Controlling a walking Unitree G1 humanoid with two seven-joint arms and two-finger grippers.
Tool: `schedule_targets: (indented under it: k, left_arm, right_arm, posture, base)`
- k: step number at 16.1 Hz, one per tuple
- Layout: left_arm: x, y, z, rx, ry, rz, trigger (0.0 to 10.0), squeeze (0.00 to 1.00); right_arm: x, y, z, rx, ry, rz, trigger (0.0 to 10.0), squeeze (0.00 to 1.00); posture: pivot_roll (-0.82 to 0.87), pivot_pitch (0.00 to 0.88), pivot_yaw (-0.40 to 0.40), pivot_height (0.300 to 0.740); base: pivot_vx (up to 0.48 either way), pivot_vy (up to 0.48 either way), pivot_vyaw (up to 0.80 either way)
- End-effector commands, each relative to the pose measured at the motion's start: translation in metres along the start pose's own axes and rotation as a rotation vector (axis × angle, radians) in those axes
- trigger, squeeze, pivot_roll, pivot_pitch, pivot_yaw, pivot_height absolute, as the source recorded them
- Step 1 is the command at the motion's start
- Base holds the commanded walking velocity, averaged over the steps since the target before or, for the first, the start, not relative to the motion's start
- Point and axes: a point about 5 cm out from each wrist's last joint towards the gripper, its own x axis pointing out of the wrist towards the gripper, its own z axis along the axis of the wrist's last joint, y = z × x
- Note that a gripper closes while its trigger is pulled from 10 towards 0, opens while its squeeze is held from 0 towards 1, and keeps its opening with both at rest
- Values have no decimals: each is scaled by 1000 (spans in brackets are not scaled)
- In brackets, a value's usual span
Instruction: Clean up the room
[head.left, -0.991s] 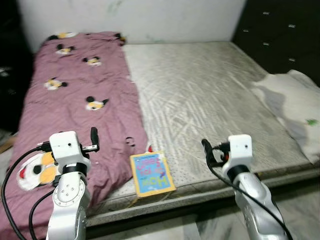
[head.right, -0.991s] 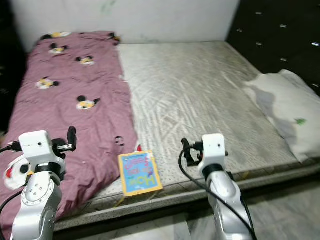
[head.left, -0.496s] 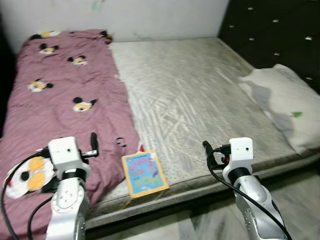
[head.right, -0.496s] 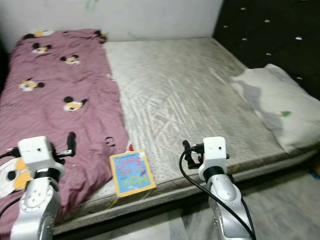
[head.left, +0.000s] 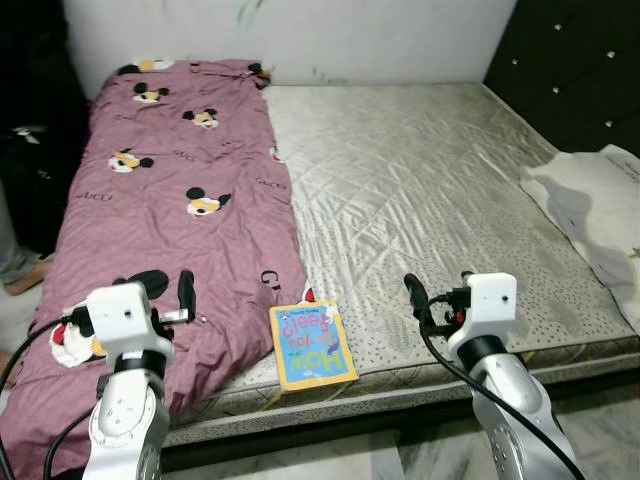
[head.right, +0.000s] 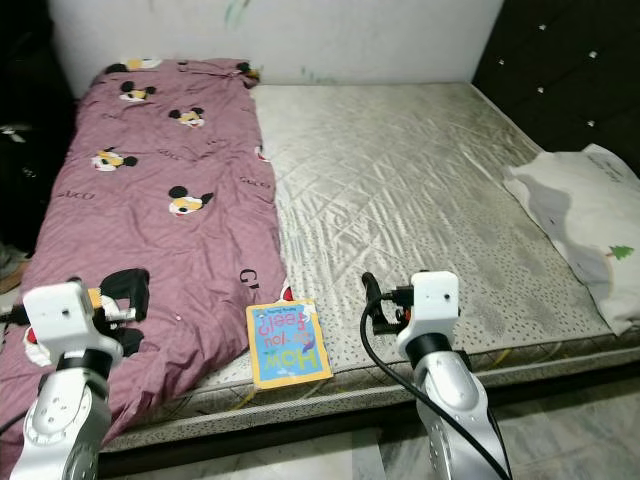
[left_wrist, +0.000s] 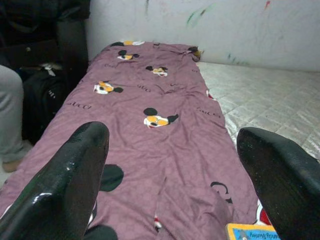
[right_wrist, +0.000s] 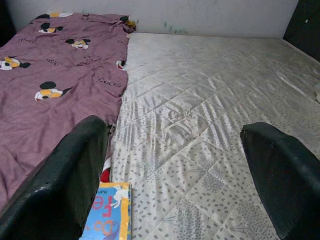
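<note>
Now at the bedside, nothing picked up yet.

Both arms are raised in the lower part of the head views: the left gripper (left_wrist: 170, 165) at lower left over the maroon cartoon-print blanket (head.left: 180, 200), the right gripper (right_wrist: 175, 170) at lower centre-right over the bare quilted mattress (head.left: 420, 190). Each has its fingers spread wide and holds nothing. The likeliest item to tidy, a bright yellow-bordered children's book (head.left: 312, 345), lies flat at the lower centre of the frame, near the mattress's front edge, just beside the blanket's hem and between the two grippers. A white pillow (head.left: 600, 205) sits at the right edge. The step appears to be the approach; next, a gripper would need to lower toward the book's edge to get a finger under it.
</note>
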Motion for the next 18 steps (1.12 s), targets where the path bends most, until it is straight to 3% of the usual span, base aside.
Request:
schedule_targets:
  k: [1,6,15,18]
  left_arm:
    - [-2,0,5,7,-26,-17,10000,0]
    - [-10,4,4,17,-20,-23,10000,0]
    - [-8,2,4,24,-15,-24,10000,0]
    - [-7,4,2,37,3,20,10000,0]
  right_arm:
    - [-3,-3,2,3,-3,-4,10000,0]
    - [-9,-2,1,10,10,11,10000,0]
    - [-9,4,0,24,17,39,10000,0]
    - [-8,3,0,14,20,42,10000,0]
  posture:
    - [-74,74,-42,740]
    - [-70,80,-47,736]
    - [-75,89,-49,648]
    - [-75,90,-50,626]
  base:
    - [0,0,0]
    - [0,0,0]
    - [0,0,0]
    - [0,0,0]
